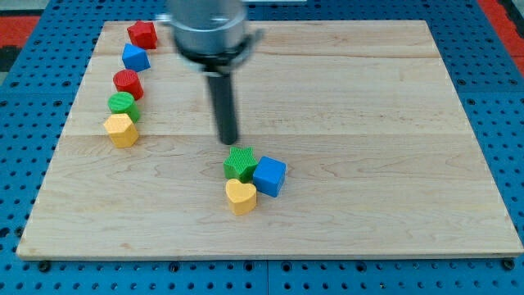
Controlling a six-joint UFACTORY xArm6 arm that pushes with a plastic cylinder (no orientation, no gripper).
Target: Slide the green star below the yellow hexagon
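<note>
So my tip [228,141] is hovering, or more likely resting, on the wooden board [368,123] just above the green star [241,162] in the view, and it's got nothing to open or close, being a bare rod, and it's not holding anything, just sitting very close to the star's top edge; whether it's actually touching I can't tell from this angle. That star is sitting mid-board in a tight little cluster, touching or nearly touching the blue cube [269,176] on its right and the yellow heart [241,197] right below it. The yellow hexagon [121,130] is way over by the view's left edge, at the bottom of a curved row running up through a green cylinder [122,103], a red cylinder [128,83], a blue block [135,57] and a red block [142,34]. So I'm judging this as barely started: the star is still well apart from the hexagon and needs to travel left to end up under it. As for what's hard to see, the arm's big grey housing is blurring out at the top and getting cropped by the frame, and the exact shapes of those top two blocks are looking fuzzy to me.
</note>
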